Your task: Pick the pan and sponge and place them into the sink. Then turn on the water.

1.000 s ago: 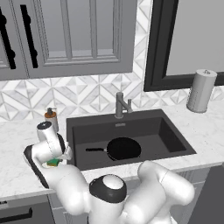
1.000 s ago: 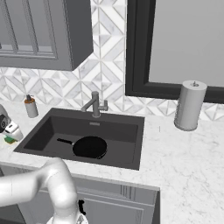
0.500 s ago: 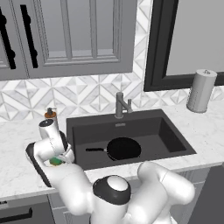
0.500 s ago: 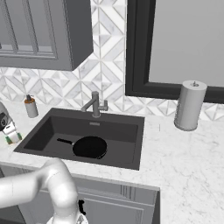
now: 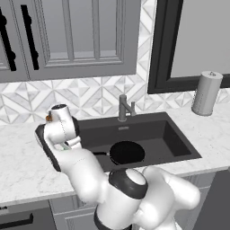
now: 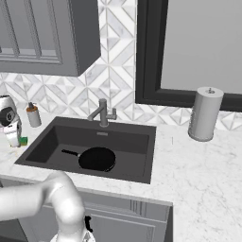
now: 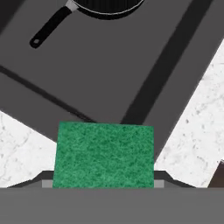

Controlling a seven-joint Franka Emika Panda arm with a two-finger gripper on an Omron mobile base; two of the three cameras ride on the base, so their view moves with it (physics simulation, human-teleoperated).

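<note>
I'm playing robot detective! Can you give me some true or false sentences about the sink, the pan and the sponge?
1. The pan lies inside the sink. True.
2. Water is running from the faucet. False: no stream falls from it.
3. The sponge is sitting in the sink beside the pan. False: it is up at the gripper, above the sink's edge.
4. A paper towel roll stands upright on the counter. True.
</note>
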